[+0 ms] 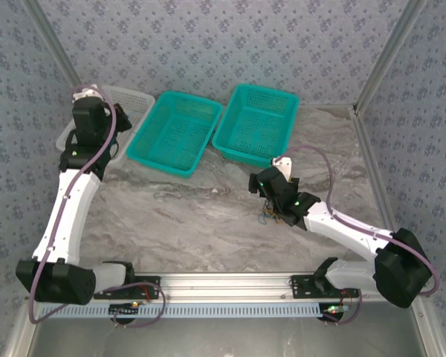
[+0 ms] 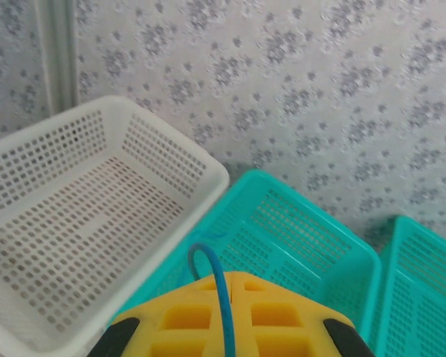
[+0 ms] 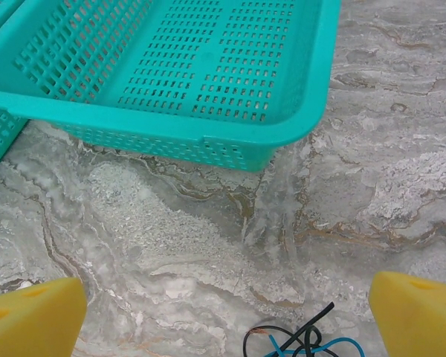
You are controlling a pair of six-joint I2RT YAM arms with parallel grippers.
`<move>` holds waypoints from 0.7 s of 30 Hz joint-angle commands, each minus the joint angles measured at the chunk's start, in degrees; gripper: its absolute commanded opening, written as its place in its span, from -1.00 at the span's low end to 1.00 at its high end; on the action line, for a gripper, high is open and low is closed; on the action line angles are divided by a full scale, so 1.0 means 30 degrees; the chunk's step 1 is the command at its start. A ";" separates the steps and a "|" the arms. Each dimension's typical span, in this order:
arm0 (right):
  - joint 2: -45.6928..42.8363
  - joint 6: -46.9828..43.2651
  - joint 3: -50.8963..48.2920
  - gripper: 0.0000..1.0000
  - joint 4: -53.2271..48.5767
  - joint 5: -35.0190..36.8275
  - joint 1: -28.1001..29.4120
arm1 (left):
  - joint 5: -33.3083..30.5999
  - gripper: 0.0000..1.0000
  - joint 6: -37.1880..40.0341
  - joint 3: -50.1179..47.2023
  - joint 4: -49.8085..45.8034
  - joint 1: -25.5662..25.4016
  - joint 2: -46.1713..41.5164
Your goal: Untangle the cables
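While left fingers clamp one blue cable, right fingers apart over tangled cables (black, blue), three baskets

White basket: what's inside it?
Nothing lies on the mesh floor that shows in the white basket. From above, the left arm covers much of it, so its near end cannot be checked.

A walled-in robot test cell, lab-type, is suggested. Flower-patterned wall panels framed by metal corner posts are seen beyond the right gripper; a marble-look tabletop is seen beneath it, an aluminium mounting rail behind it.
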 commanded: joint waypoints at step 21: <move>0.0346 0.1512 0.0076 0.94 -0.0092 -0.0767 -0.0106 | -0.1992 -1.00 0.4638 0.8584 -0.1152 0.3256 0.9321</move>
